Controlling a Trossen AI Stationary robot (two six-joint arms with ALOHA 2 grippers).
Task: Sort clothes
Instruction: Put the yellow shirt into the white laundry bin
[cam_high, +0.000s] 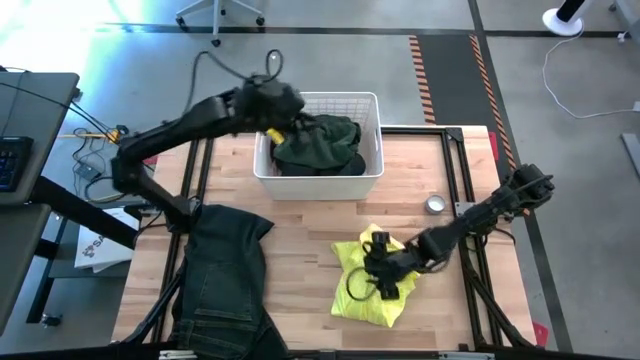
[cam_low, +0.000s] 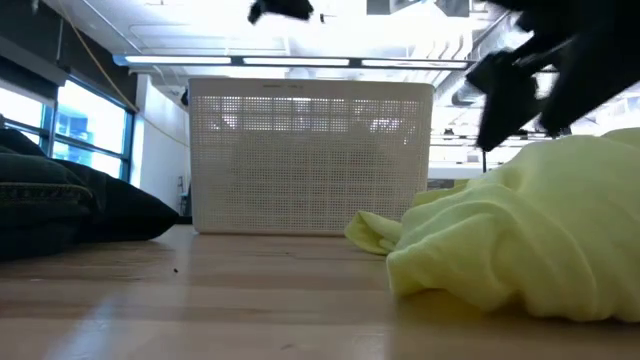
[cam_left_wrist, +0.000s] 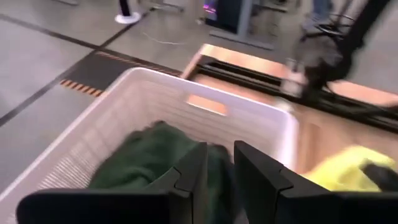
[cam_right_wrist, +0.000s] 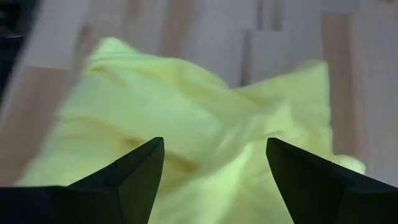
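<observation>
A white lattice-sided basket stands at the table's far middle and holds a dark green garment, also in the left wrist view. My left gripper hovers over the basket's far left corner, its fingers a narrow gap apart and empty. Dark denim jeans lie at the near left. A bright yellow shirt lies crumpled at the near right. My right gripper is wide open just above the shirt, touching nothing. Maroon and beige-pink pieces are not in view.
A small round metal tin sits on the table to the right of the basket. The jeans reach over the table's near edge. Bare wood lies between the jeans, the basket and the shirt.
</observation>
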